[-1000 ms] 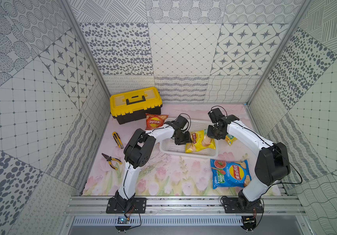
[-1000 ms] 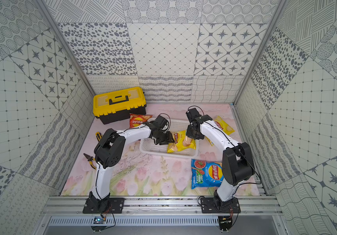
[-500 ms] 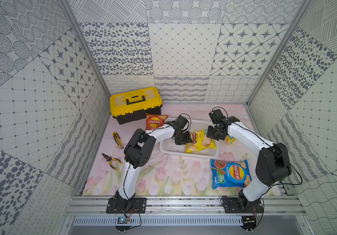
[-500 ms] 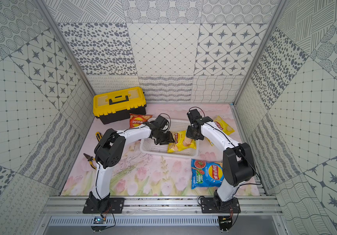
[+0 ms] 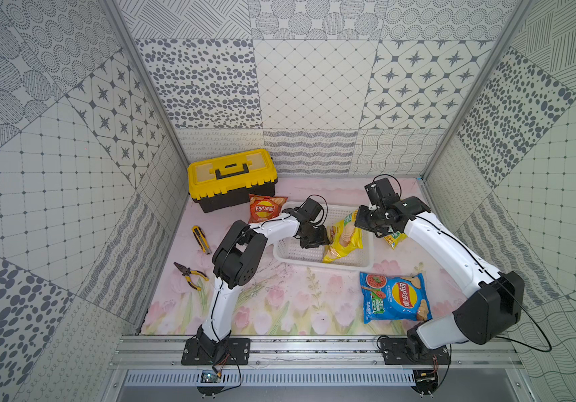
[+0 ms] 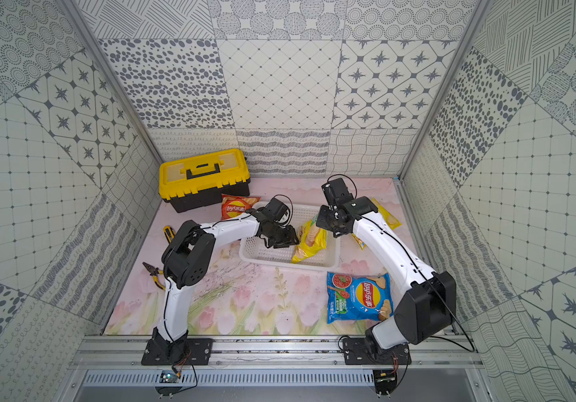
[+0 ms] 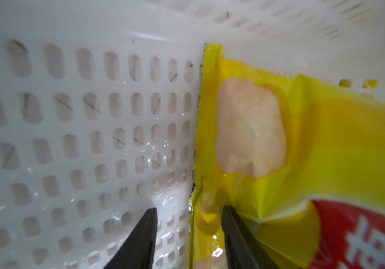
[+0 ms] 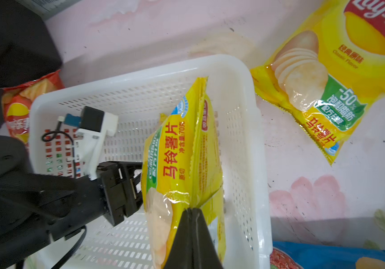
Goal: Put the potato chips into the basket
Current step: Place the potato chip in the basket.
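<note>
A yellow Lay's bag [image 8: 179, 163] stands on edge inside the white basket [image 8: 140, 69], at the end nearer the right arm. The right gripper [image 8: 192, 209] is clenched on a raised fold of its film. The left gripper [image 7: 189, 209] is parted, the bag's sealed edge lying between its fingers and clamped by neither.

The grasp takes only a thin, glossy pleat, so the film could slide out or crumple if the arm pulls. Let go as it stands, the tall bag may well topple against the wall or over the rim instead of lying flat. The left gripper works down inside the basket and the right one above it, and a careless move by either could knock the other or drag the light basket across the mat.

Three bags wait outside: the second yellow bag [image 8: 326, 81] just beside the basket's end, the red-orange bag [image 5: 265, 209] by its far corner, and the blue bag [image 5: 394, 296] well in front.

Only the right wrist view shows the closed pinch, which the arm hides in both top views. Only the left wrist view shows the seal between the open fingers. The top views alone take in the whole toolbox [image 5: 232, 177], the utility knife [image 5: 201, 239] and the pliers [image 5: 189, 275].
</note>
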Robot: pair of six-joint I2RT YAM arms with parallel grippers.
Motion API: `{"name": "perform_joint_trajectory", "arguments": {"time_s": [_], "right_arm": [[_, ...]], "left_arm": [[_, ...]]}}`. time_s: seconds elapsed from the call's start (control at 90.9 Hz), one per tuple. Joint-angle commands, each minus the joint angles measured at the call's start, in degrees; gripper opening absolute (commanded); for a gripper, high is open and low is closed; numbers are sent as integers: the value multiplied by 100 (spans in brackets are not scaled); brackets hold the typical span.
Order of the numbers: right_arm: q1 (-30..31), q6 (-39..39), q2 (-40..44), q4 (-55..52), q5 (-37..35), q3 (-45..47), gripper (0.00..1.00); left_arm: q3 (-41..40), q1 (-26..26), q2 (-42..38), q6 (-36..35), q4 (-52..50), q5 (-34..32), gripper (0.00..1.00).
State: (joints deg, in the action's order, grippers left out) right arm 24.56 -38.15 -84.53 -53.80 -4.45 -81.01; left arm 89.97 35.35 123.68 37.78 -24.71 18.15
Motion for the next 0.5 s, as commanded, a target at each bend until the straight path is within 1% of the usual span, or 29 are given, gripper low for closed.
{"name": "perform_joint_trajectory", "arguments": {"time_s": [0.0, 0.231, 0.363, 0.484], "right_arm": [[-12, -219, 263, -115, -19, -177, 0], [-15, -362, 562, -336, -97, -60, 0], [-15, -360, 685, -406, -234, -18, 0], [-73, -295, 623, -395, -336, 15, 0]], "left_arm": [[22, 143, 93, 19, -497, -47, 50], [324, 323, 293, 48, -503, 289, 50], [576, 438, 452, 41, -642, 303, 51], [776, 528, 551, 36, -702, 301, 51]]}}
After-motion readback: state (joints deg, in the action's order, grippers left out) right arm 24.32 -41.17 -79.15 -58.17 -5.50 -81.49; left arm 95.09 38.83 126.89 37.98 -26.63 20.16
